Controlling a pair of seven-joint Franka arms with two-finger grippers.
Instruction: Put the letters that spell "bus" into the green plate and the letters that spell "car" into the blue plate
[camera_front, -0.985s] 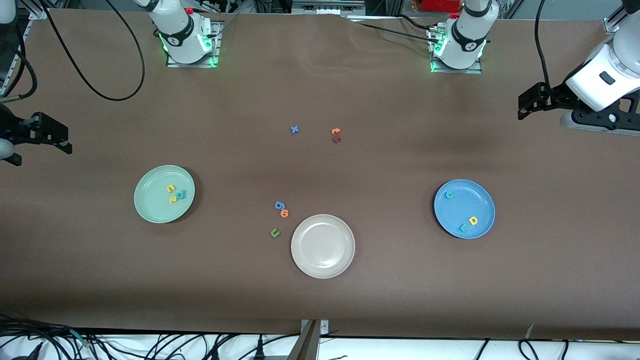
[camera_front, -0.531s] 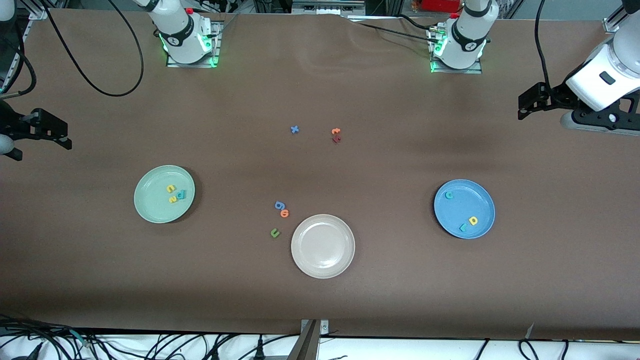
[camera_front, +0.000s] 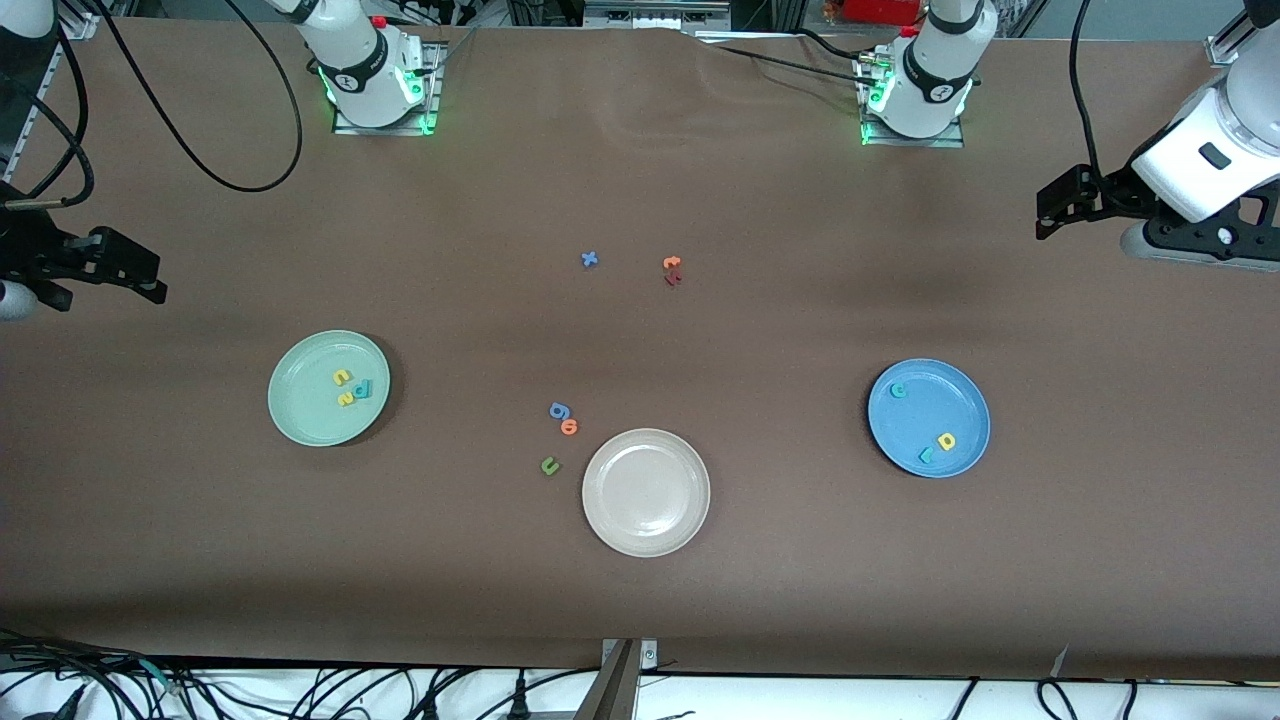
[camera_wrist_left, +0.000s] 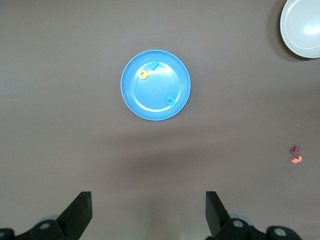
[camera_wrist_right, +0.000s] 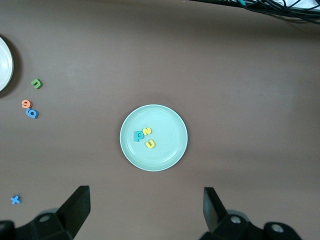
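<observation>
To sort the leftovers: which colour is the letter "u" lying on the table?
Dark green; the u shows best in the right wrist view.

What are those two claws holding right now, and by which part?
Nothing. The left gripper and the right gripper both hang open and empty above the table, out at their own ends.

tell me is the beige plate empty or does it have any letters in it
Empty. The beige plate shows only bare surface inside its rim; the nearest letter, the dark green "u", lies on the table beside it.
</observation>
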